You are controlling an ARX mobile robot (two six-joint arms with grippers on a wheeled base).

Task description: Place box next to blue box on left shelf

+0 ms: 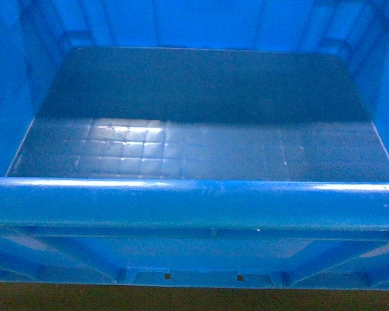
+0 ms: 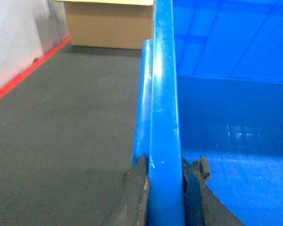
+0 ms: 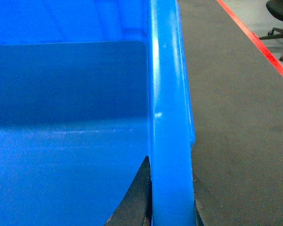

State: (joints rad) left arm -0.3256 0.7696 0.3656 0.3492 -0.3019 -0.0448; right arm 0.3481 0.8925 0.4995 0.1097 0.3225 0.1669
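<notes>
**Carry phase: crate gripped on both side rims**

Large bright blue open-topped plastic crate (image 1: 194, 207) fills the head view, empty, apparently held up in front of the robot. Left claw (image 2: 165, 197) clamped on its left rim, right claw (image 3: 172, 202) clamped on the right rim. Next, I'd judge: drive to the left shelf, keep it level. Shelf and other blue box not in view. Brown cardboard carton (image 2: 108, 26) stands on the grey floor (image 2: 70, 132).

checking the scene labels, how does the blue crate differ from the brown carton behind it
The blue crate is glossy plastic, open-topped with a thick rolled rim; the brown carton is matte cardboard with flat sides. The crate is clamped on opposite rims by the left tool and right tool; the carton stands untouched, farther away by the wall. Both are rectangular containers.
</notes>
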